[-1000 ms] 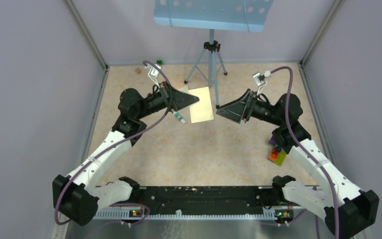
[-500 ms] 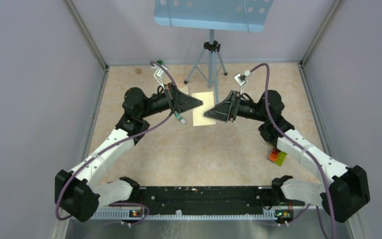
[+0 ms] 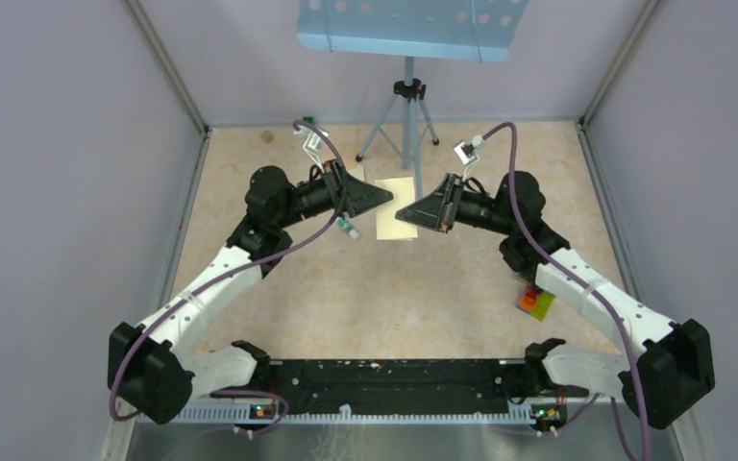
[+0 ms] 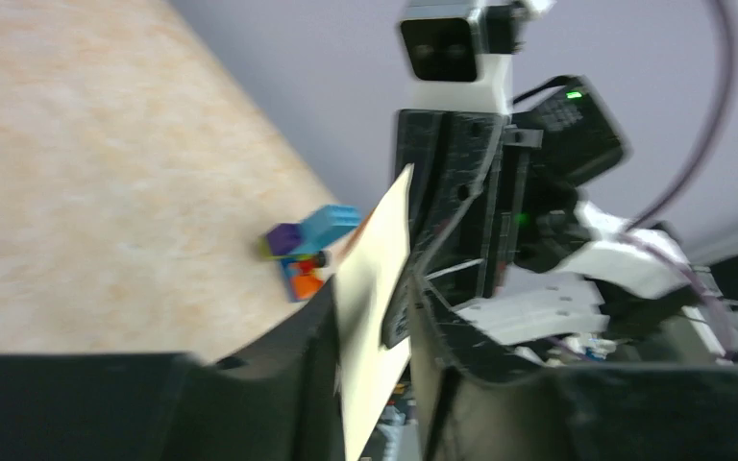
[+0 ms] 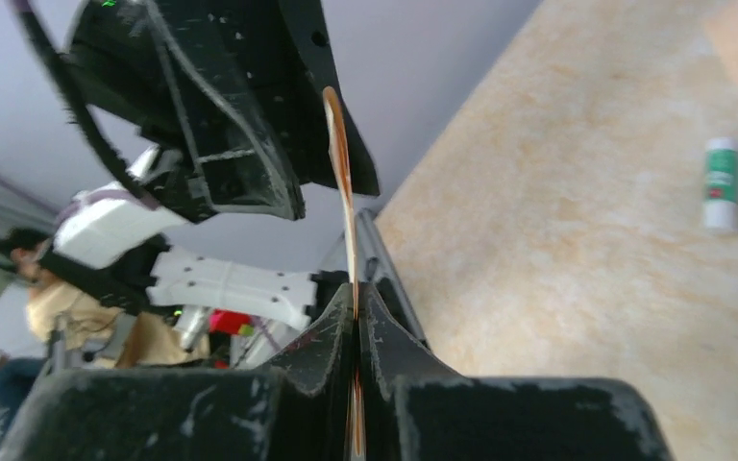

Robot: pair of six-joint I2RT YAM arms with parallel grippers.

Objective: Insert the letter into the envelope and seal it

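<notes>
The right gripper (image 5: pixel 356 298) clamps the letter (image 5: pixel 344 192) edge-on while the left gripper (image 4: pixel 375 317) stands parted around it, evidently for a handover.

Letter (image 3: pixel 394 229): thin paper, pale cream, matt, smooth.
Envelope (image 5: pixel 735 38), 1 o'clock in the right wrist view: kraft-brown paper, matt.
Right end effector (image 5: pixel 356 298): black matt plastic, scuffed with pale scratches.
Left end effector (image 4: pixel 373 298): same black plastic, too blurred to judge finish.
Desk (image 3: pixel 346 288): beige, mottled, smooth, low sheen.
Glue stick (image 5: pixel 721 184): white plastic tube with a green label.
Toy blocks (image 4: pixel 309 252), 4 o'clock on the desk: bright coloured plastic, slight gloss.
Music stand (image 3: pixel 406 24), 12 o'clock: pale blue perforated tray that looks like painted metal, on a grey metal tripod.
Arm shells (image 3: pixel 202 288): white plastic, smooth.
Cables (image 3: pixel 538 240): purple rubbery sheath.
</notes>
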